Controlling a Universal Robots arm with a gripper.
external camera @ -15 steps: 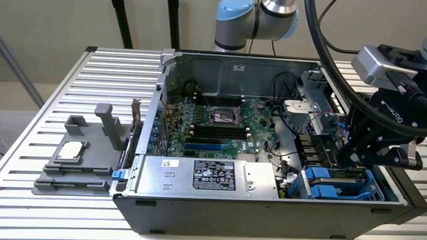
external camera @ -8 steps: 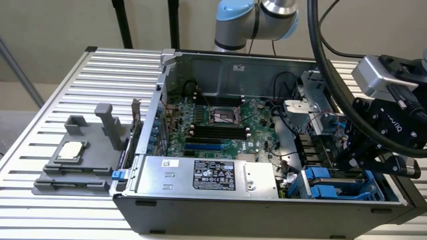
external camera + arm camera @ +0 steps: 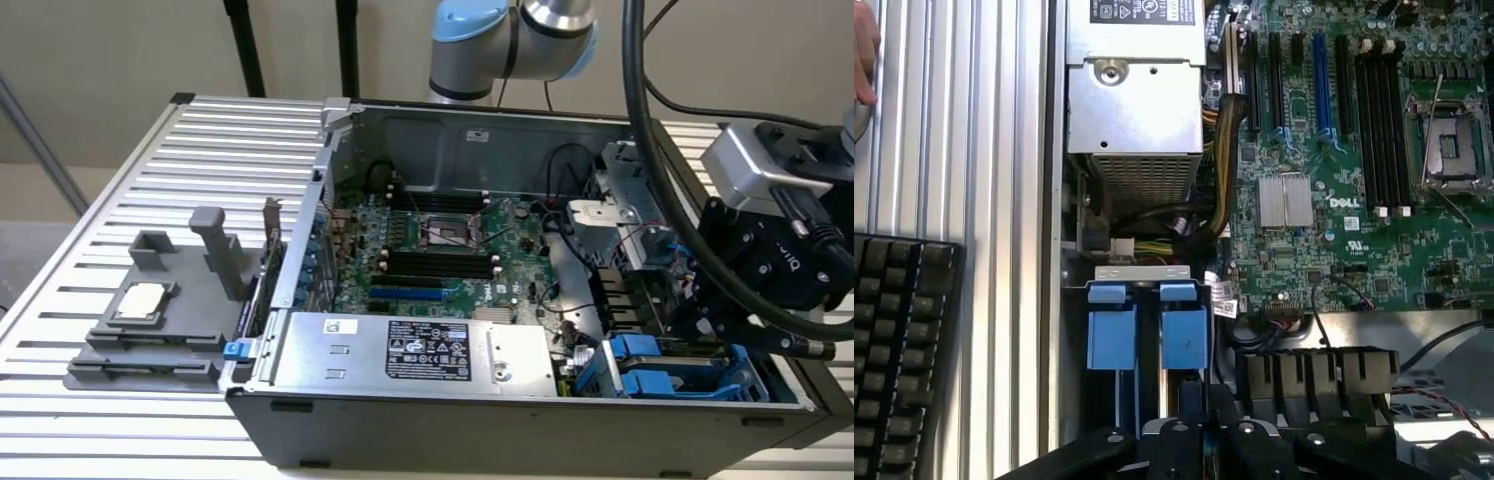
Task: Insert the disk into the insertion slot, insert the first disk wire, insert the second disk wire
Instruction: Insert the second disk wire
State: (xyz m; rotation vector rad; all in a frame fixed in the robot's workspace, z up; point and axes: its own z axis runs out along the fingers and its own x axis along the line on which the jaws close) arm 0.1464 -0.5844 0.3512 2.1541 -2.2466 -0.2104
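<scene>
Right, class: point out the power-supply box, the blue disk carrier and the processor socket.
power-supply box (image 3: 414, 350), exterior view, black label.
blue disk carrier (image 3: 1185, 335), wrist view, blue tab.
processor socket (image 3: 454, 229), exterior view, socket centre.

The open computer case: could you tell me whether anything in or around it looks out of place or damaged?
Nothing looks damaged or spilled. The case lies open with its motherboard exposed, and the processor socket stands empty. A chip rests outside on the grey fixture. The gripper, shut, sits at the blue drive carriers.
</scene>
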